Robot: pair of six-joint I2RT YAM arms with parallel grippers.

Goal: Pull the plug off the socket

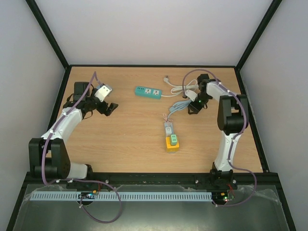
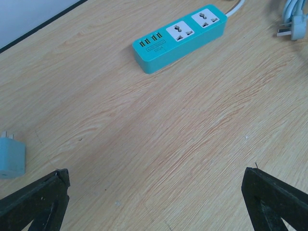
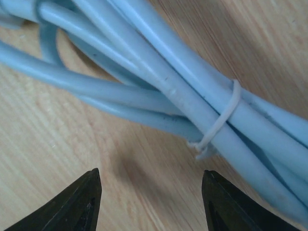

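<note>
A yellow socket block [image 1: 171, 146] lies mid-table with a grey-green plug [image 1: 173, 140] sitting on it and a grey piece [image 1: 168, 128] just behind. My right gripper [image 1: 194, 109] is well to the back right of it, low over a tied bundle of light-blue cable [image 3: 192, 91]. Its jaws are open [image 3: 151, 190] with only bare wood between them, the bundle just ahead. My left gripper [image 1: 109, 108] hovers at the left, wide open [image 2: 154, 192] and empty.
A teal power strip [image 2: 180, 37] with empty sockets lies at the back [image 1: 148, 92], its white cord running right. A loose pale plug [image 2: 293, 26] lies beside it. A small light-blue adapter [image 2: 12, 155] sits near my left gripper. Black frame rails edge the table.
</note>
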